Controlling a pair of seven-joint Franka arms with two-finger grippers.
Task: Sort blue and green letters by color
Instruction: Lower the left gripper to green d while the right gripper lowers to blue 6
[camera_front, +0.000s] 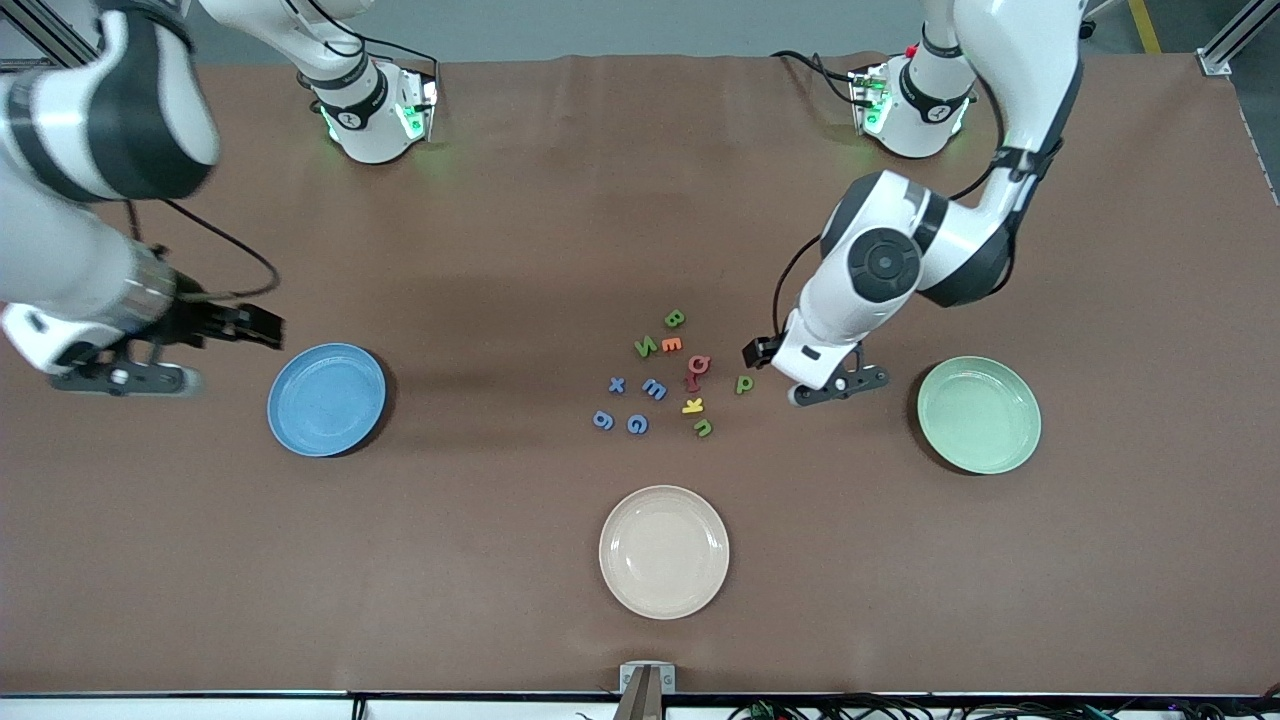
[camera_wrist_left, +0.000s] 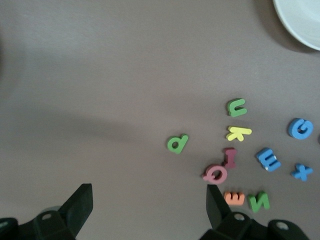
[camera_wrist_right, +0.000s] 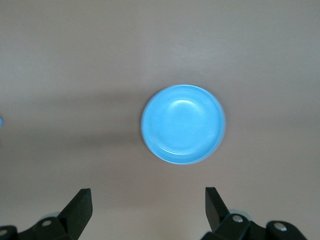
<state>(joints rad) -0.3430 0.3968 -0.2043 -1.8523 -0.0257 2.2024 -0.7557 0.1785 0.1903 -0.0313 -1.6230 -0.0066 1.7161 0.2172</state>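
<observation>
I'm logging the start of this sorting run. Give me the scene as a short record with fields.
blue letters: four, on the table in the central cluster, toward the blue plate's side
green letters: four, loose in the same cluster
blue plate: no letters on it
green plate: no letters on it
beige plate: nearest the front camera
left claw: open, holds nothing, beside green P
right claw: open, holds nothing, by blue plate
</observation>
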